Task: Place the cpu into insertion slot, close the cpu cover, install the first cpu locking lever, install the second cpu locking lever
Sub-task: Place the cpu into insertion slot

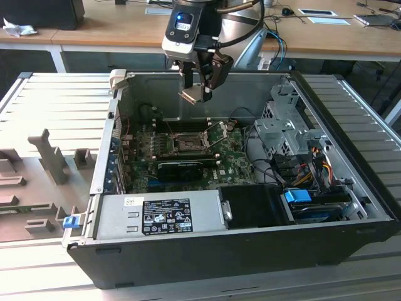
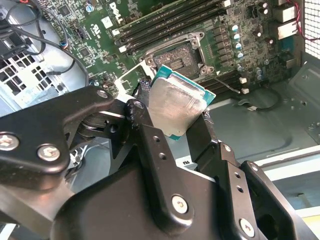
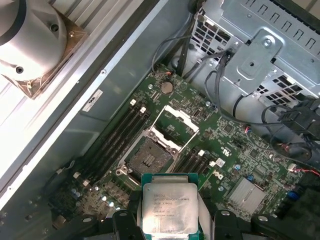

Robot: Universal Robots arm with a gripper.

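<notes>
Pincer (image 1: 199, 89) grasping cpu (image 3: 170, 209), hovering over case (image 1: 207, 254), well above board (image 3: 226, 134); slot (image 3: 149, 156) uncovered, cover (image 3: 179, 113) standing open beside it.

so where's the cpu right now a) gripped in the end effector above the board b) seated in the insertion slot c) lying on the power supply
a, the cpu is clamped in the end effector, and the insertion slot on the board is bare
</notes>
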